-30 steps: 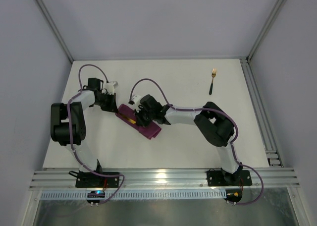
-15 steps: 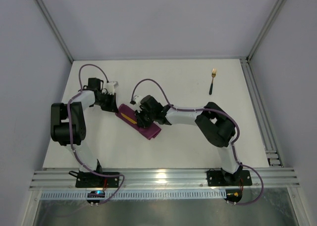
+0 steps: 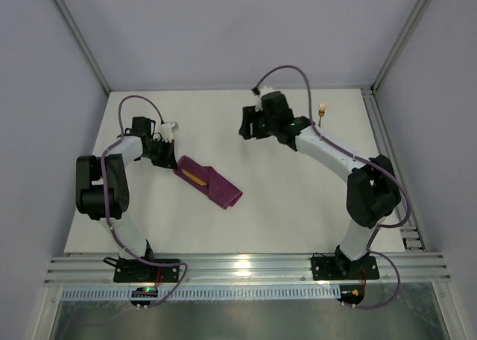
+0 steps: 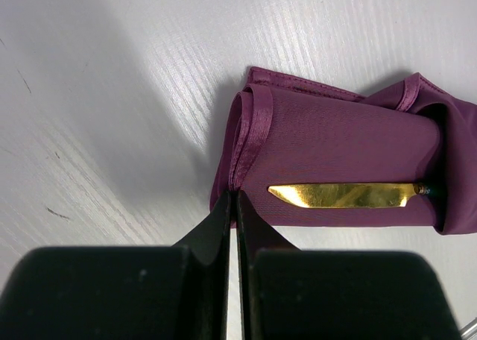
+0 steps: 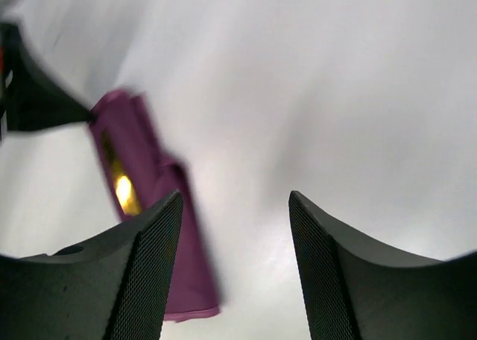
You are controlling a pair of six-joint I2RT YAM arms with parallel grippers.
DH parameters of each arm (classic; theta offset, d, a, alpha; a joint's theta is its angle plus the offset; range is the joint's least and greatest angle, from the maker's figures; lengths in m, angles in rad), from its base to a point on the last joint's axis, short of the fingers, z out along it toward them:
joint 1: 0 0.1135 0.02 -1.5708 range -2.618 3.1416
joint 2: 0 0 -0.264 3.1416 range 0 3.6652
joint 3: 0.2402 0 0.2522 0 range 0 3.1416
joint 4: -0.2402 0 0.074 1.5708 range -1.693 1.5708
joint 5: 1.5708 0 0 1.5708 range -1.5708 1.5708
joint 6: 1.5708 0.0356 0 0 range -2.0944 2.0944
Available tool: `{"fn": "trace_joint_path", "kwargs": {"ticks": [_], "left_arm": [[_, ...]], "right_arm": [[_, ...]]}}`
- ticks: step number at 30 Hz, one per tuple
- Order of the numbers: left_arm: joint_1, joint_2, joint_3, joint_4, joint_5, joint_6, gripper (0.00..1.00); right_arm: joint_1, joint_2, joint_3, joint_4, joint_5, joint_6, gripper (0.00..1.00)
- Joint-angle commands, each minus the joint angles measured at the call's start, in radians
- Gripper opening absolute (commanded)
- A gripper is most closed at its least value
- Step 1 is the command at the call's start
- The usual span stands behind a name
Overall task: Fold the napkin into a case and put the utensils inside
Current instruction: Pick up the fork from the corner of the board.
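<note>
The magenta napkin (image 3: 212,182) lies folded as a narrow case (image 4: 335,157) left of the table's middle. The knife (image 4: 350,194) rests in it, its gold blade (image 3: 195,178) showing and its handle tucked under the fold. My left gripper (image 4: 236,193) is shut on the napkin's hemmed near edge (image 3: 176,165). My right gripper (image 5: 235,198) hangs open and empty above the table at the back middle (image 3: 246,126), apart from the case (image 5: 160,228). Beside the right arm at the back right lies the fork (image 3: 322,109), with only its gold head clear.
The white table (image 3: 283,206) is fenced by metal rails at the right (image 3: 391,168) and front (image 3: 246,269). The right arm (image 3: 328,150) stretches over the table's back right part. The left arm's black finger (image 5: 37,101) shows in the right wrist view.
My right gripper opened, left the knife in the case, and rose away to the back middle of the table. The left gripper stayed pinched on the napkin.
</note>
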Motion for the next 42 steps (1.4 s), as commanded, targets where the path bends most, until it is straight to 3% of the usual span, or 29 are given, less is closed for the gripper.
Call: {"fn": "trace_joint_path", "kwargs": {"ticks": [1,3,7,11,17,26,33,36,39,40,41,42], "left_arm": [[0.002,-0.049,0.004,0.018,0.010,0.029,0.00],[0.002,-0.053,-0.001,0.017,0.011,0.031,0.00],[0.000,-0.065,-0.013,0.021,0.005,0.035,0.00],[-0.003,-0.067,-0.019,0.021,-0.013,0.046,0.00],[-0.005,-0.062,-0.021,0.011,-0.021,0.066,0.00],[-0.008,-0.064,-0.022,0.006,-0.009,0.072,0.00],[-0.008,-0.059,-0.025,0.009,-0.012,0.072,0.00],[-0.009,-0.055,-0.022,0.006,-0.012,0.074,0.00],[-0.015,-0.052,-0.018,0.006,-0.013,0.077,0.00],[-0.018,-0.052,-0.016,0.003,-0.013,0.078,0.00],[-0.020,-0.050,-0.016,0.001,-0.013,0.080,0.00],[-0.023,-0.052,-0.016,0.003,-0.015,0.081,0.00]], "right_arm": [[-0.230,-0.052,0.040,-0.160,0.151,0.116,0.63],[-0.352,-0.009,0.080,-0.233,0.201,0.124,0.63],[-0.478,0.092,0.160,-0.298,0.276,0.101,0.64],[-0.558,0.239,0.352,-0.381,0.274,0.088,0.63],[-0.592,0.485,0.600,-0.522,0.252,0.059,0.62],[-0.615,0.540,0.616,-0.527,0.304,0.039,0.59],[-0.660,0.606,0.656,-0.556,0.217,0.048,0.57],[-0.677,0.646,0.682,-0.579,0.191,0.038,0.51],[-0.680,0.676,0.722,-0.607,0.154,0.025,0.27],[-0.680,0.675,0.722,-0.607,0.151,0.024,0.11],[-0.680,0.669,0.714,-0.599,0.148,0.015,0.04],[-0.680,0.645,0.703,-0.590,0.145,0.012,0.04]]}}
